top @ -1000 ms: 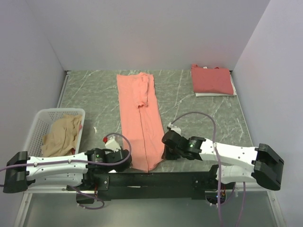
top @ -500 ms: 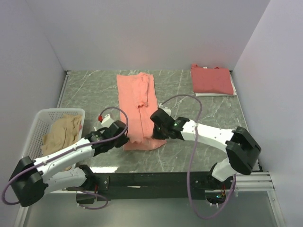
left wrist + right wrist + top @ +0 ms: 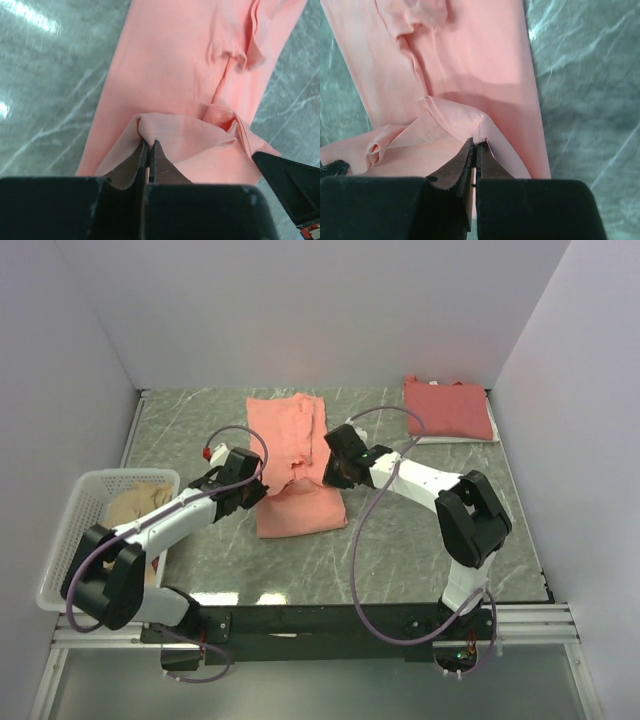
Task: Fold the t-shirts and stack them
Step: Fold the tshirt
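The shirt (image 3: 292, 425) lies mid-table, long axis near to far. Left gripper (image 3: 149, 149) and right gripper (image 3: 476, 147) each pinch a hem corner, doubled over its middle; its flat far end lies straight beyond both, equally close

Salmon-pink t-shirt (image 3: 300, 510), green-grey veined table (image 3: 425, 532)

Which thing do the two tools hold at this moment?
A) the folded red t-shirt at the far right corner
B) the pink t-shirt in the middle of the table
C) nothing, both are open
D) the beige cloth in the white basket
B: in the wrist views the left tool and the right tool are each shut on a raised fold of the pink t-shirt.
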{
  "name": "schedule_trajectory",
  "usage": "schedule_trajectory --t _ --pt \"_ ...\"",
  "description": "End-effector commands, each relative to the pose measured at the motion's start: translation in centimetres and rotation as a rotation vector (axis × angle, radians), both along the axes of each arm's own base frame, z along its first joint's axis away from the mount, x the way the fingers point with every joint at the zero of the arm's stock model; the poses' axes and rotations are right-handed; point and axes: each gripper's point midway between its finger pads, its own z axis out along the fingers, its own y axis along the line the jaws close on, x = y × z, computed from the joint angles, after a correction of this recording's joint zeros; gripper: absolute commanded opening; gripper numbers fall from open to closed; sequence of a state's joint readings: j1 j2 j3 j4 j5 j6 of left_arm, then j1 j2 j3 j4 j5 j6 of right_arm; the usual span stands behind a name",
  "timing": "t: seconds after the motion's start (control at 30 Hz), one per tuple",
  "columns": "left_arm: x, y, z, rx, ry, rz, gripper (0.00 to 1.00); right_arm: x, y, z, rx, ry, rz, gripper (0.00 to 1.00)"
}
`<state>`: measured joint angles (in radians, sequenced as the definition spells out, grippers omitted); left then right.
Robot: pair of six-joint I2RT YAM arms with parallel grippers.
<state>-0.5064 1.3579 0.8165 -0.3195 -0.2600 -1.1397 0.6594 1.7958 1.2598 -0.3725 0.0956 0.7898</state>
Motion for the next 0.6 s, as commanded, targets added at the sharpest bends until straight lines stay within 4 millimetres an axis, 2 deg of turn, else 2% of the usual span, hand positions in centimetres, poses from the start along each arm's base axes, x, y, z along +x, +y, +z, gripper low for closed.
schedule_trajectory --t 0.0,0.2,0.57 --pt "2.6 -0.8 1.6 -0.039 -0.052 -0.035 0.01 3.2 0.4 1.5 0.055 -0.059 -0.002 0.00" --pt "3.9 -1.0 0.1 -0.040 -0.017 -0.049 0.01 4.9 0.5 1.1 0.091 -0.063 0.005 0.00" --pt "5.6 -1.1 1.6 -0.044 -0.036 -0.046 0.01 6.3 0.4 2.3 0.120 -0.084 0.010 0.00"
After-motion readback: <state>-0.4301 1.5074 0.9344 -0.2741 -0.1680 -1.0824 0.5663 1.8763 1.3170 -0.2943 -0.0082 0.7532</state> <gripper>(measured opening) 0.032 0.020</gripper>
